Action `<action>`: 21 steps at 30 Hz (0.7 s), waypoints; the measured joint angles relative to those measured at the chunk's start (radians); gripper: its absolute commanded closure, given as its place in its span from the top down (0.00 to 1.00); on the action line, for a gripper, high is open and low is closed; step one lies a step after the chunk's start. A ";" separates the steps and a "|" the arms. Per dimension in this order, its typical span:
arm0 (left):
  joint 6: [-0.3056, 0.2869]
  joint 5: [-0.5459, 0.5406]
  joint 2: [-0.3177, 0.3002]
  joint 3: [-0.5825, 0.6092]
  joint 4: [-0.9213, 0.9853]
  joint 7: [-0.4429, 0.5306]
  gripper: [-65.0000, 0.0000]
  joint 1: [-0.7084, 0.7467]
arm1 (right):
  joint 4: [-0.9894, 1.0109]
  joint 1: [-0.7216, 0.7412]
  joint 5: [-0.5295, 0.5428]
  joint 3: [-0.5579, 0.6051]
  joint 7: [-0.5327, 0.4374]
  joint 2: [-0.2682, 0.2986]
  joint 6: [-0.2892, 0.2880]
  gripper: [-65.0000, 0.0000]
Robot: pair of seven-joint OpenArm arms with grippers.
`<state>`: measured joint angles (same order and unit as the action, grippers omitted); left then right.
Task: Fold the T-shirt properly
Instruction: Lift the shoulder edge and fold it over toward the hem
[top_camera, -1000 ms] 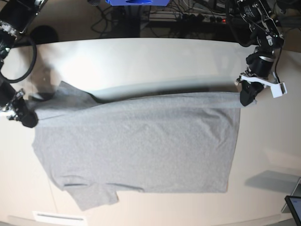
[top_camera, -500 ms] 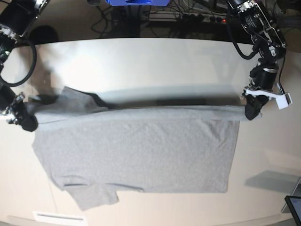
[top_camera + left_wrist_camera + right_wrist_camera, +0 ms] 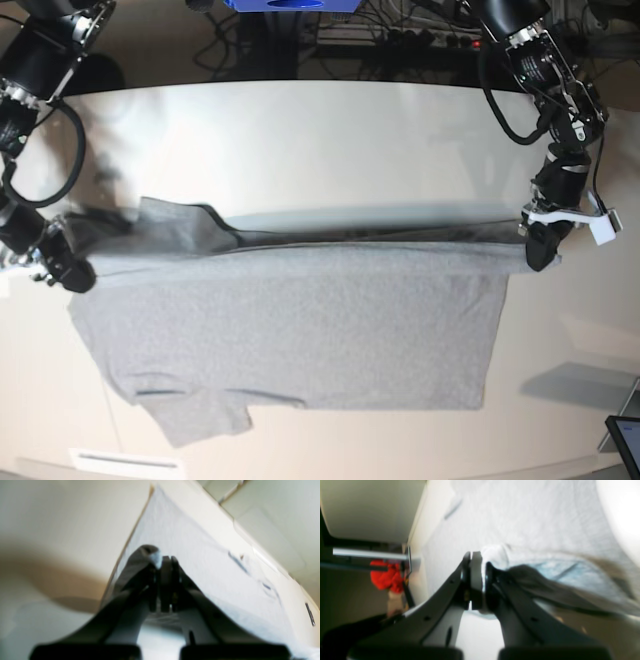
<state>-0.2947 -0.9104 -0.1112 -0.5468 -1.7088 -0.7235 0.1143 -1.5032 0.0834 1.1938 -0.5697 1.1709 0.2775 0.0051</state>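
Grip: we hold the T-shirt (image 3: 290, 330) by its far edge with both tools, the left gripper (image 3: 541, 250) clamped on one corner, the right gripper (image 3: 72, 272) clamped on the opposite one near the shoulder
Cloth: the near half lies flat on the table (image 3: 300, 130), the far half hangs lifted and stretched between our arms
Slip risk: each pinch takes only a small bite of fabric, so pulling the arms further apart could tear a corner free
Skew risk: we judge that uneven travel of the two arms would lay the fold crooked
Bunching risk: the far sleeve (image 3: 165, 222) sags near our right gripper and could tuck under
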 measured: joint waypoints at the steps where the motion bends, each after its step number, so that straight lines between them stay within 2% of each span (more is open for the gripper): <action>1: 0.000 0.034 0.000 0.000 0.006 -0.002 0.00 -0.013 | 0.005 0.003 0.003 0.012 0.000 -0.002 0.000 0.00; 5: -0.003 0.133 0.002 0.005 0.032 -0.002 0.00 -0.063 | 0.045 0.042 -0.001 0.053 -0.010 0.000 0.000 0.00; 7: -0.008 0.139 0.002 0.005 0.056 -0.002 0.00 -0.085 | 0.057 0.050 0.003 0.055 -0.011 0.000 -0.001 0.00; 11: -0.008 0.142 0.002 0.005 0.108 -0.002 0.00 -0.121 | 0.076 0.072 -0.100 0.055 -0.003 -0.001 0.000 0.00; 17: -0.008 0.147 0.000 0.011 0.207 0.000 0.00 -0.162 | 0.089 0.095 -0.143 0.079 -0.005 0.002 -0.004 0.00; 21: 0.000 0.148 -0.033 0.119 0.251 0.089 0.00 -0.165 | 0.139 0.117 -0.142 0.097 -0.021 -0.001 -0.004 0.00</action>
<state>-0.2947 -0.7628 -0.1444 -0.4282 -1.4574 -0.6346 -0.0509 -1.3640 0.2001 1.0519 -0.4725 1.1503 0.2764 0.0013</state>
